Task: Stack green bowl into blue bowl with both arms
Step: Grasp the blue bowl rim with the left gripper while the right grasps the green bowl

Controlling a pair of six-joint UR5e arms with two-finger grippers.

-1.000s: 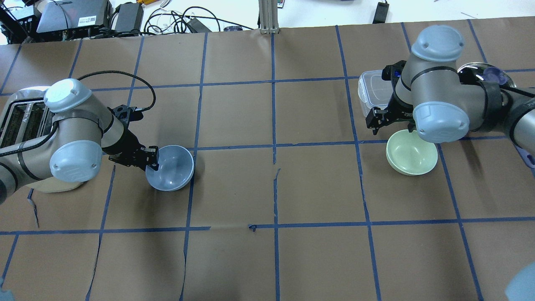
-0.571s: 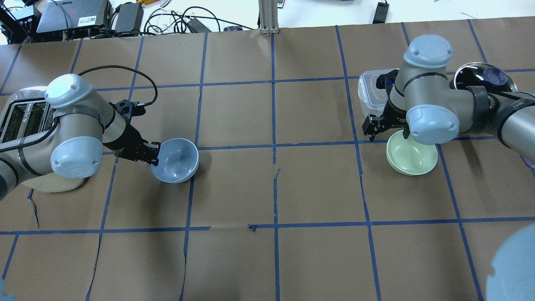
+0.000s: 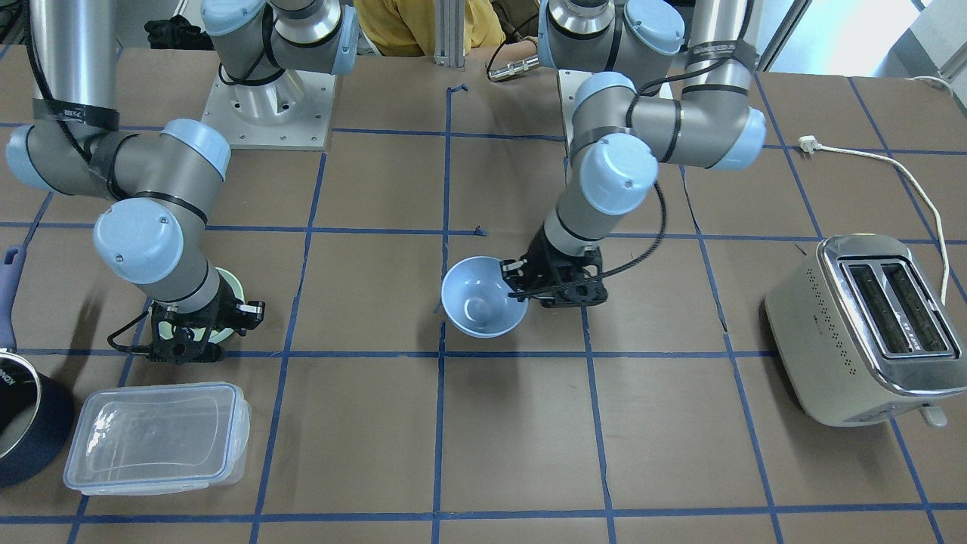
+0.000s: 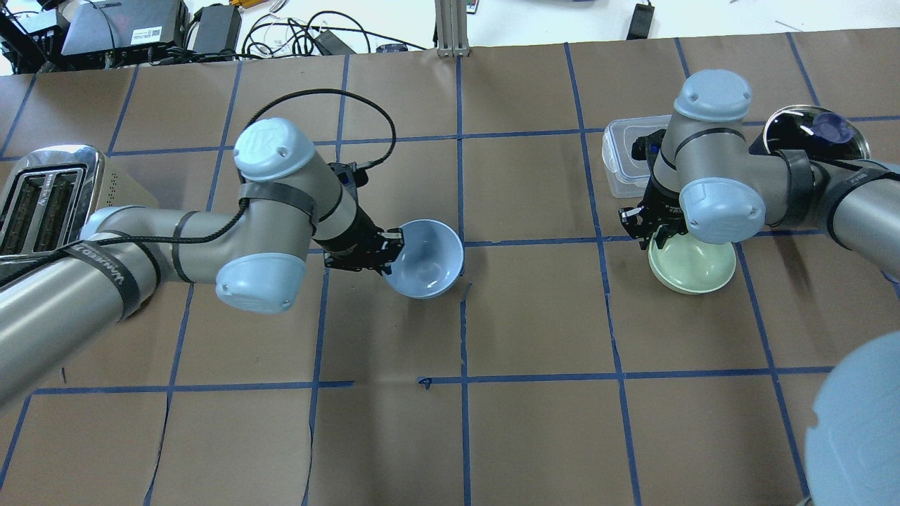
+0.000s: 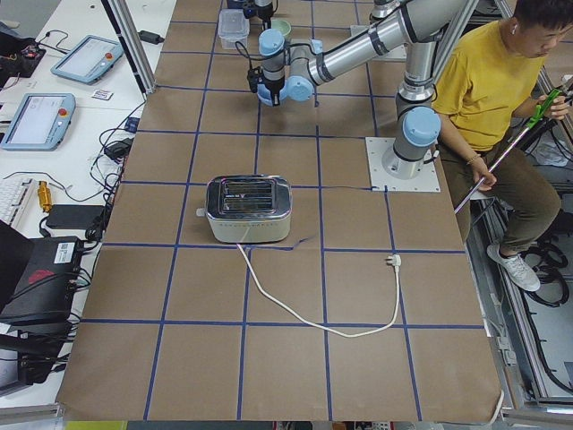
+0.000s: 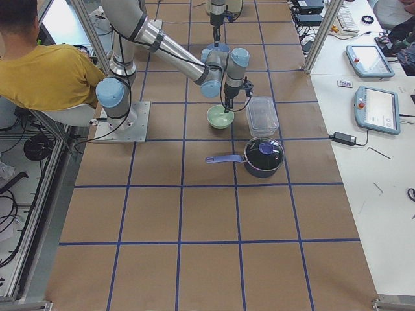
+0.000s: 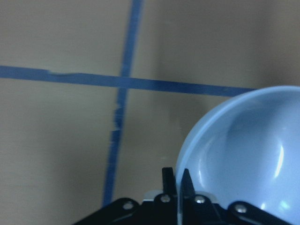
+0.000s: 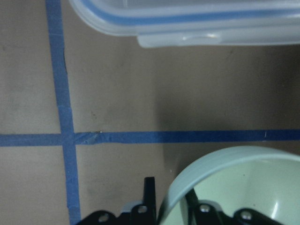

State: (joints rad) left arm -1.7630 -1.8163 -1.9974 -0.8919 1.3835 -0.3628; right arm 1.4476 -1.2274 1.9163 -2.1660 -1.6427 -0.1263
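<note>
The pale blue bowl [image 4: 429,260] is tilted and hangs near the table's centre line, also seen in the front view [image 3: 480,302]. My left gripper [image 4: 389,253] is shut on its near rim; the left wrist view shows both fingers pinched on the rim [image 7: 179,180]. The mint-green bowl [image 4: 696,270] sits upright on the table at the right. My right gripper [image 4: 650,233] is at its rim. In the right wrist view [image 8: 171,194] one finger stands outside the rim and one inside, with a gap showing. My right arm hides most of the green bowl [image 3: 236,291] in the front view.
A clear rectangular container [image 4: 622,158] lies just beyond the green bowl. A dark navy pot [image 4: 808,126] stands to its right. A toaster [image 4: 42,197] stands at the far left, its cord [image 3: 906,181] trailing on the table. A person in yellow [image 5: 488,81] sits behind the robot.
My left arm has carried the blue bowl to the right, from the left part of the table to near the centre line. My right gripper has shifted onto the green bowl's rim.
</note>
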